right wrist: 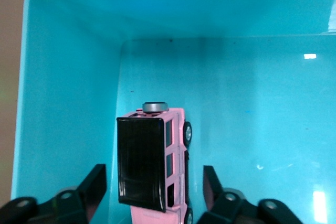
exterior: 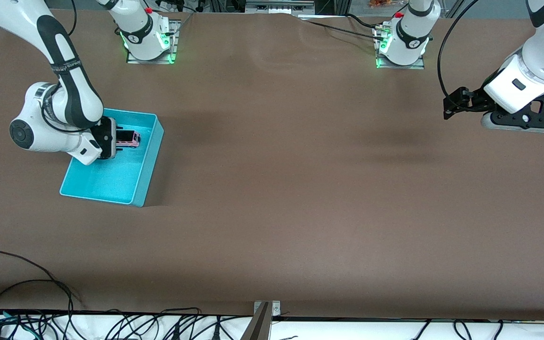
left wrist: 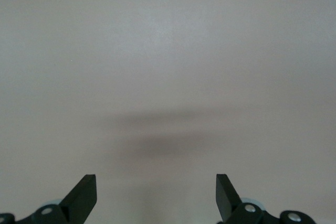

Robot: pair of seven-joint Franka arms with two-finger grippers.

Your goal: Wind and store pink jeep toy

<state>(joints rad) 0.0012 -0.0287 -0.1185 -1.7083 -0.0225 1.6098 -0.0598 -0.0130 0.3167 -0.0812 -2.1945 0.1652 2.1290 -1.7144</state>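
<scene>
- I have the right gripper [exterior: 120, 137] down inside the cyan bin [exterior: 147, 174], at the bin's end that lies farther from the front camera, toward the right arm's end of the table.
- The pink jeep toy [exterior: 128, 137] sits on the bin floor right between this gripper's fingers [right wrist: 94, 186]. In the right wrist view the pink jeep toy [right wrist: 153, 165] shows its black roof, pale-pink side, dark wheels and a grey spare wheel at one end.
- Its fingers are spread apart, one on each side of the jeep, with a gap of cyan floor showing on both sides, so nothing is clamped.
- The jeep stands upright on its wheels, close to the bin's end wall [right wrist: 157, 9] but not touching it.
- My left gripper [exterior: 447, 107] waits in the air over bare brown table [exterior: 300, 189] toward the left arm's end, well apart from the bin.
- In the left wrist view its fingers [left wrist: 84, 195] stand wide apart, with only the tabletop and a faint shadow [left wrist: 168, 145] below them.
</scene>
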